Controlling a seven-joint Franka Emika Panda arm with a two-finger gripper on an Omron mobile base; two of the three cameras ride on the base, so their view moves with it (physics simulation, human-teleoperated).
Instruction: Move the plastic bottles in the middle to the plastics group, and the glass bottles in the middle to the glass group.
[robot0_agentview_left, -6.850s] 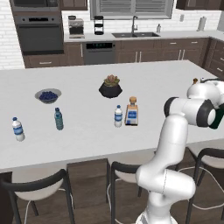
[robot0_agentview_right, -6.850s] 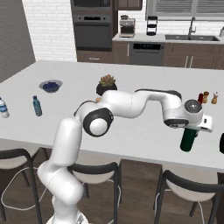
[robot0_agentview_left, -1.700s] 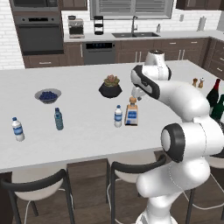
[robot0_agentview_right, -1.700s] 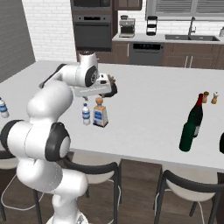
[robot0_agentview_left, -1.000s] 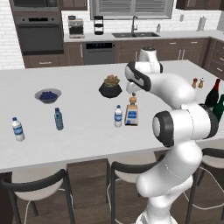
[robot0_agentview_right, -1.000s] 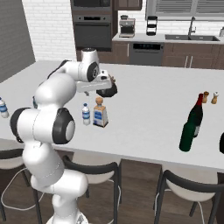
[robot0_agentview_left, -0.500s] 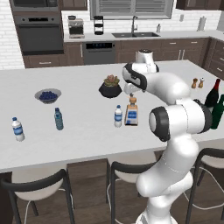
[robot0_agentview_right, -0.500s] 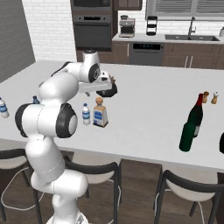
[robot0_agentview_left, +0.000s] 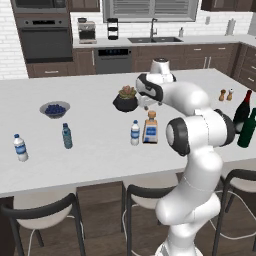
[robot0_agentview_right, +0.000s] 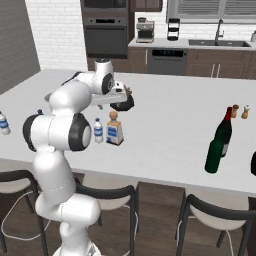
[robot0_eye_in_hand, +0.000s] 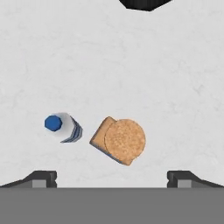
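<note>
I am hovering my gripper (robot0_eye_in_hand: 111, 177) above the middle of the white island counter (robot0_agentview_left: 100, 150), with its two dark fingertips (robot0_eye_in_hand: 40, 178) standing wide apart and grasping nothing. Directly beneath it, I am looking down on the tan stopper of the squat square bottle (robot0_eye_in_hand: 119, 141), and just to its left the small water bottle (robot0_eye_in_hand: 63, 127) is standing upright, close beside it but apart. In the left base view the same pair is standing together near the front half of the counter, the small water bottle (robot0_agentview_left: 135, 133) on the left and the squat square bottle (robot0_agentview_left: 150, 128) on the right, with my hand (robot0_agentview_left: 145, 95) hanging over them. Far along the counter to the left, a clear water bottle (robot0_agentview_left: 20, 148) and a slimmer blue-tinted bottle (robot0_agentview_left: 67, 136) are standing well apart from each other, and a bowl of blue berries (robot0_agentview_left: 54, 109) is sitting farther back behind them. Just beyond my hand a dark bowl with a plant (robot0_agentview_left: 125, 100) is resting on the counter. Far to the right, the dark green wine bottle (robot0_agentview_right: 216, 148) is standing right beside the red-necked wine bottle (robot0_agentview_right: 225, 131), and two small shakers (robot0_agentview_right: 239, 111) are standing farther back. Behind the island, the oven (robot0_agentview_left: 44, 42) and the sink (robot0_agentview_left: 154, 39) are lining the far wall.
</note>
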